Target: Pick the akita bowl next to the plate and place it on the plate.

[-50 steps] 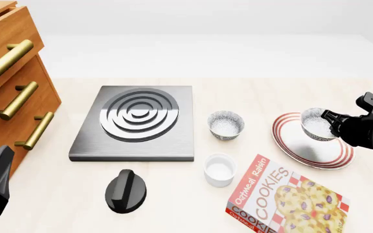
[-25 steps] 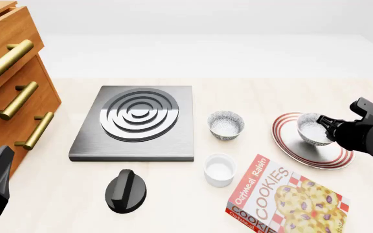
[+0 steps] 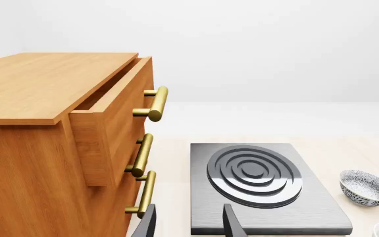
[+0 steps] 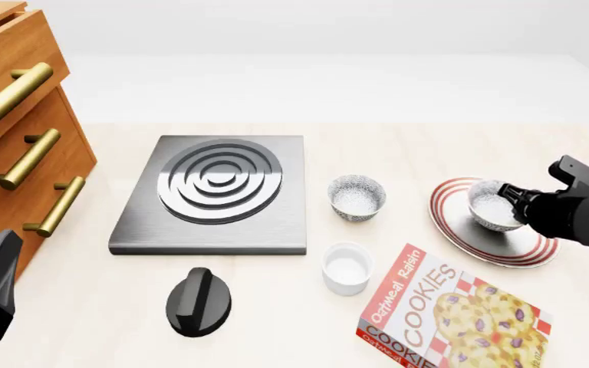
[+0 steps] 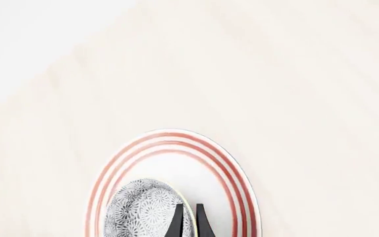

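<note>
The akita bowl (image 4: 493, 205), speckled grey outside and inside, is over the middle of the red-ringed plate (image 4: 456, 230) at the right, so low that I cannot tell whether it touches. My right gripper (image 4: 512, 202) is shut on the bowl's rim. In the right wrist view its two dark fingertips (image 5: 178, 223) pinch the rim of the bowl (image 5: 143, 210) above the plate (image 5: 239, 190). My left gripper (image 3: 189, 226) is open and holds nothing, low at the near left by the drawers.
A second identical bowl (image 4: 357, 196) stands left of the plate, with a white ramekin (image 4: 347, 267) nearer me. A steel hob (image 4: 215, 192), a black knob (image 4: 199, 301), a cookie box (image 4: 448, 314) and a wooden drawer cabinet (image 4: 13, 138) fill the rest.
My right gripper has lowered the bowl from above the plate's far side down onto or just over its middle. The left arm has not moved.
</note>
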{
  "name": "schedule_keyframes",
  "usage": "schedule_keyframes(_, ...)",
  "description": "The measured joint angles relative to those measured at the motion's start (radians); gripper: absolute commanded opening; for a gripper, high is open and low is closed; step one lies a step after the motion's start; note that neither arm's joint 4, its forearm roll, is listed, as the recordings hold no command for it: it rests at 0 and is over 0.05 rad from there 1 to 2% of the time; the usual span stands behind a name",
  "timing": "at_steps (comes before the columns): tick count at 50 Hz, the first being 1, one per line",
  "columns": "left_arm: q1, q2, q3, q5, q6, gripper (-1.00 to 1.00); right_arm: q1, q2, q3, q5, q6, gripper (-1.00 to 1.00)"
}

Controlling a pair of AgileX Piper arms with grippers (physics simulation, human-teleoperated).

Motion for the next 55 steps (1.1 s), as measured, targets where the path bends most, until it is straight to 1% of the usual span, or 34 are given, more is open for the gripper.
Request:
schedule_keyframes(1, 0.000, 0.000, 0.000, 0.000, 0.000, 1.00, 0.000, 0.001, -0.001, 0.000, 0.000, 1.00)
schedule_keyframes(20, 0.000, 0.000, 0.000, 0.000, 0.000, 1.00, 0.002, -0.009, -0.004, 0.007, 0.012, 1.00)
schedule_keyframes(27, 0.000, 0.000, 0.000, 0.000, 0.000, 1.00, 0.000, -0.052, -0.002, 0.028, 0.022, 1.00)
schedule_keyframes(35, 0.000, 0.000, 0.000, 0.000, 0.000, 1.00, -0.011, -0.210, 0.030, 0.068, 0.023, 1.00)
schedule_keyframes(47, 0.000, 0.000, 0.000, 0.000, 0.000, 1.00, -0.001, -0.530, 0.093, 0.146, 0.018, 1.00)
schedule_keyframes(55, 0.000, 0.000, 0.000, 0.000, 0.000, 1.00, 0.000, -0.751, 0.134, 0.174, -0.003, 1.00)
